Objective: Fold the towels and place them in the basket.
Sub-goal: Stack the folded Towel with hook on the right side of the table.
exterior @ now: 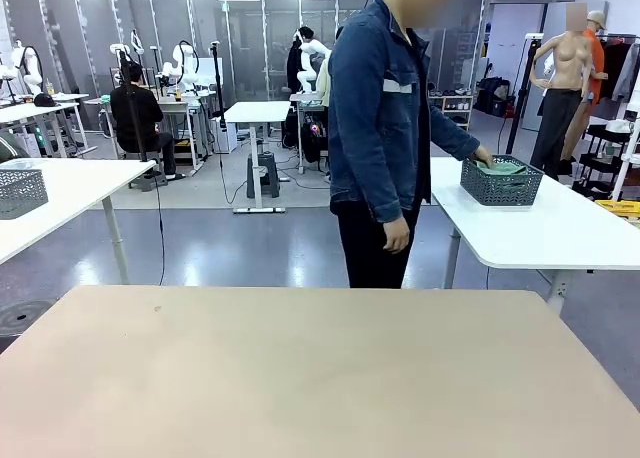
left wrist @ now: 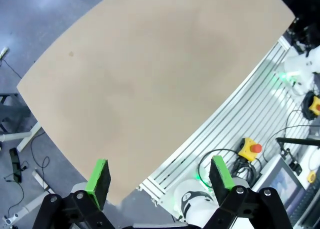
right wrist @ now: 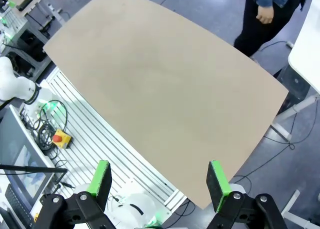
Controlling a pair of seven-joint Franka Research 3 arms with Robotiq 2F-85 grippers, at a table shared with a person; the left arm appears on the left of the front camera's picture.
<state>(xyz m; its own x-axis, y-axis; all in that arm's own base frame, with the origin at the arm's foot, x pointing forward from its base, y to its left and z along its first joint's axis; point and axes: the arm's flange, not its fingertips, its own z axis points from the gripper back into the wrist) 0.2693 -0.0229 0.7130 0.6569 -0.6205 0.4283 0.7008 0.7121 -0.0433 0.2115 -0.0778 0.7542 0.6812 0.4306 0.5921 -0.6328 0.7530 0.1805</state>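
Big beige table (exterior: 320,378) is taking up the near half of the front view, its top bare. The person (exterior: 385,128) in a denim jacket is standing just past the table's far edge, turned toward a white side table (exterior: 560,228) on the pic's right. Their one hand (exterior: 484,160) is reaching into the dark mesh basket (exterior: 500,183), which is sitting near that side table's far left corner. A mint green towel (exterior: 503,168) is lying folded inside the basket, top just showing above the rim. Other hand (exterior: 397,235) is hanging at the person's side. No brand, label or writing is legible on basket, towel or jacket at this res.

A paler grey mesh basket (exterior: 20,191) is sitting on another white table (exterior: 70,193) at the pic's left edge, well apart from the person.

Left gripper (left wrist: 160,181), seen in the left wrist view, is hanging high over the beige table's near edge w/ green pads (left wrist: 98,175) standing wide apart, nothing btwn them. Right gripper (right wrist: 160,181), in the right wrist view, is likewise hanging above the table w/ pads (right wrist: 101,176) spread wide, holding nothing. A yellow box w/ a red button (left wrist: 250,149) is lying below the table's near edge by the cables; no text readable on it.
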